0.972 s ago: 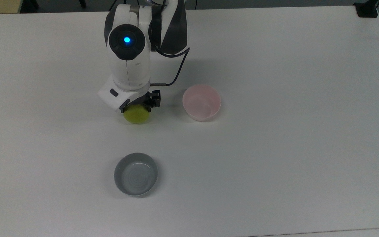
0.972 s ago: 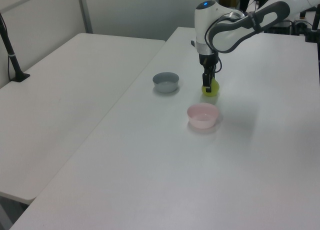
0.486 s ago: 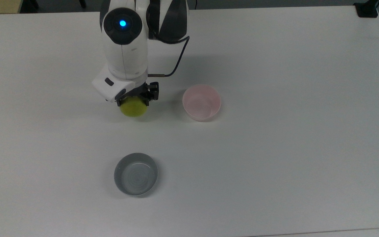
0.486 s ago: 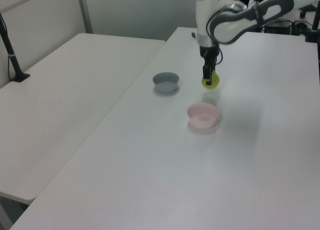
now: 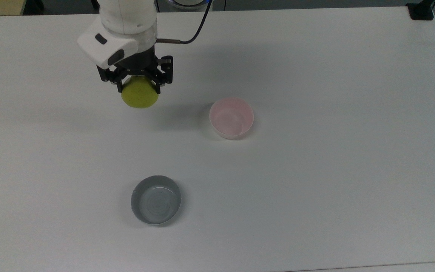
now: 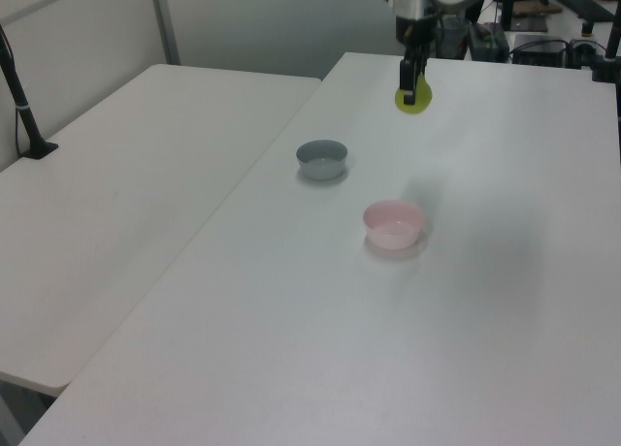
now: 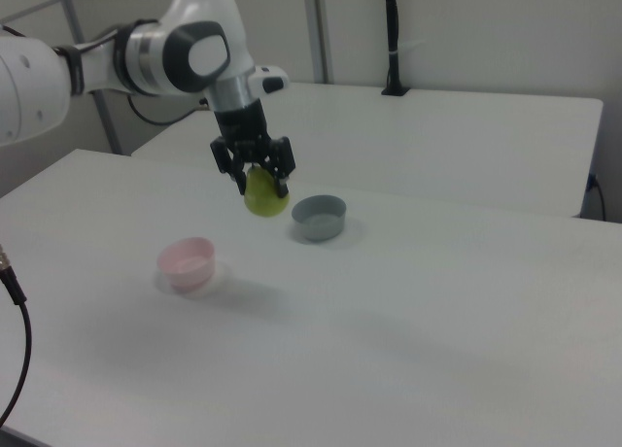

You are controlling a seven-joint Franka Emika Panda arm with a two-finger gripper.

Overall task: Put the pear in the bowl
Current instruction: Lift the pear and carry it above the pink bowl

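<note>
You have the pear (image 5: 139, 97) clamped in the gripper (image 5: 139, 80) and lifted well clear of the table (image 5: 315, 189), in the top view's upper left. So the pick is done. What remains is the carry and the release: the pink bowl (image 5: 231, 117) sits empty near the frame's centre, off to the pear's lower right. The grey bowl (image 5: 156, 199), lower down, is not the target.
</note>
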